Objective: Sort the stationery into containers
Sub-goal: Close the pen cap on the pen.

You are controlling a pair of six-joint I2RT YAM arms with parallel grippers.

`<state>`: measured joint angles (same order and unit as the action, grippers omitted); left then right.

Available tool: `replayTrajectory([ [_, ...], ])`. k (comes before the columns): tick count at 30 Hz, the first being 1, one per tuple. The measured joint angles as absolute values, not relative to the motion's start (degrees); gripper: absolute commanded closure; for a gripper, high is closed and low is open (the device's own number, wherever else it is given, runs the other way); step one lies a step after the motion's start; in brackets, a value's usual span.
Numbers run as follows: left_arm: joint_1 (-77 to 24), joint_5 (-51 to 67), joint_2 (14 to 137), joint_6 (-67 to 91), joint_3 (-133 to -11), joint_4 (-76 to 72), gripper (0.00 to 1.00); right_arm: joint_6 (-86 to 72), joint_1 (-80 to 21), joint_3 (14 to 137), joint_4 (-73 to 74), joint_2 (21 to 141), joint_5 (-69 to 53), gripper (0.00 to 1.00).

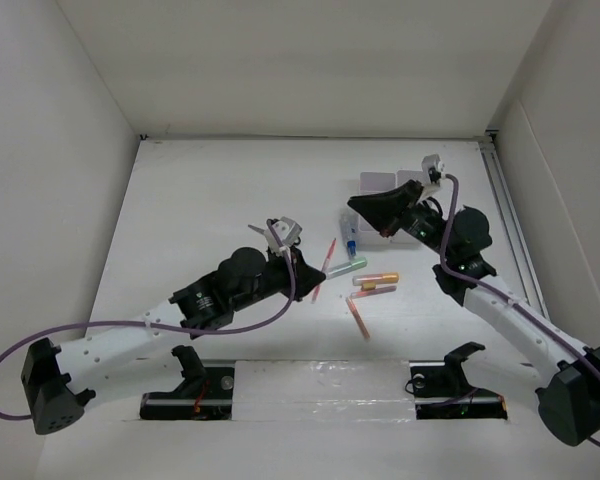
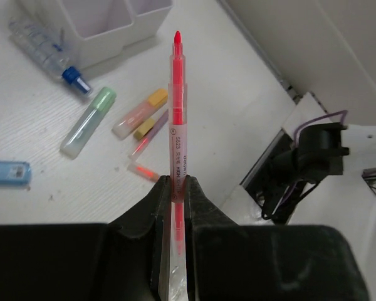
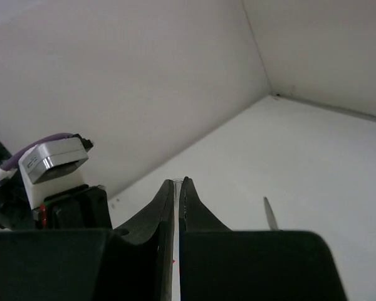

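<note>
My left gripper is shut on a pink-red highlighter and holds it above the table, tip pointing away. Below it lie a green marker, an orange-capped marker, a pink marker, a thin red pen, a blue-capped bottle and a short blue tube. The white organiser stands at the back right. My right gripper hovers left of it, jaws shut on nothing. A scissor blade tip shows.
White walls enclose the table on the left, back and right. The right arm's gripper hides part of the organiser. The left wrist camera shows in the right wrist view. Both arm bases sit at the near edge.
</note>
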<state>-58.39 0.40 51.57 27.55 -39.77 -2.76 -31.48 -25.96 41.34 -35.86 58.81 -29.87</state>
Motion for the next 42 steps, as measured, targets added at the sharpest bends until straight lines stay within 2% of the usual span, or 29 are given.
replayTrajectory([
  [8, -58.39, 6.74, 49.71, 23.86, -38.3, -14.11, 1.0, -41.63, -26.39, 31.22, -54.19, 58.41, -27.22, 1.0],
  [24, -58.39, 7.64, 49.71, 22.76, -36.1, -16.97, 1.0, -46.98, -30.87, 25.76, -69.1, 57.74, -18.22, 1.0],
  [42, -58.39, 8.4, 48.95, 22.31, -36.1, -18.2, 1.0, -47.18, -35.35, 24.47, -72.55, 62.61, -14.55, 1.0],
])
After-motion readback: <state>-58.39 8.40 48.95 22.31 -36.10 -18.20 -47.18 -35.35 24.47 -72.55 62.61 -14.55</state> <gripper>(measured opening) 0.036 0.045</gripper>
